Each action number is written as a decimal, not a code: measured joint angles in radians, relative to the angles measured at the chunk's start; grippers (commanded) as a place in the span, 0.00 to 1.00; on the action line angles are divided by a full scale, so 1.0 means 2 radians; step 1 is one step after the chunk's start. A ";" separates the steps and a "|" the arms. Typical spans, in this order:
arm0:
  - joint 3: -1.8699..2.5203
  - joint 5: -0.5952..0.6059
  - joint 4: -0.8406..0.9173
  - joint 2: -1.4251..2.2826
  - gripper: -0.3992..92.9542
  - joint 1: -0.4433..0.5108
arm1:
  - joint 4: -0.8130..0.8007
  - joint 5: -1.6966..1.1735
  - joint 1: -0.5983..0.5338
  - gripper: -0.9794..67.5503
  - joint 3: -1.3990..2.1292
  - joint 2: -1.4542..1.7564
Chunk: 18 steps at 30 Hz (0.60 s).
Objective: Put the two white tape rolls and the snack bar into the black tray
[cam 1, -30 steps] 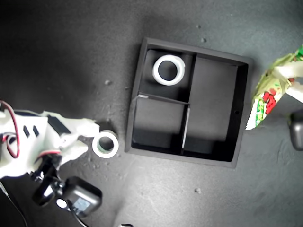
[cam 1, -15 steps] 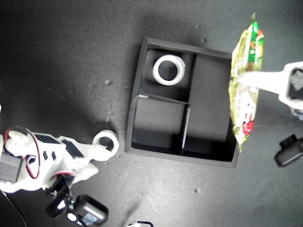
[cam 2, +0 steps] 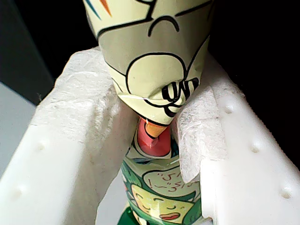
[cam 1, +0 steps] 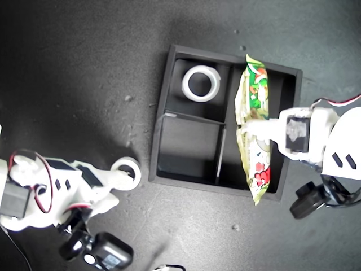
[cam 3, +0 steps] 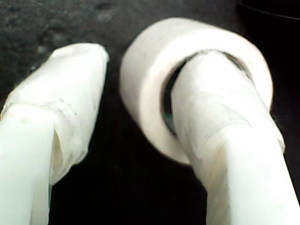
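Snack bar [cam 1: 254,127] hangs lengthwise over the black tray [cam 1: 169,90]; wider roll [cam 1: 201,83] inside, smaller roll [cam 1: 127,171] at its 8 o'clock.

Two white plastic robot arms, one at the exterior view's left [cam 1: 51,189] with red and black cables and dark slots, one at its right [cam 1: 333,149] with a thin red wire. Each carries a small black camera block [cam 1: 104,254]. White gripper fingers [cam 3: 56,108], wrapped in white padding, show dimpled plastic walls.
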 measured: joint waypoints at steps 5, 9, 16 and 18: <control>0.000 0.002 0.002 -0.019 0.12 0.000 | 0.006 0.000 -0.001 0.01 -0.005 0.000; -0.014 0.000 0.001 -0.075 0.13 -0.011 | -0.001 0.000 -0.001 0.01 -0.005 0.000; -0.069 -0.009 0.013 -0.140 0.01 -0.021 | -0.015 0.000 0.037 0.01 0.026 0.000; -0.095 -0.008 0.047 -0.140 0.01 -0.021 | -0.015 0.000 0.048 0.01 0.033 0.000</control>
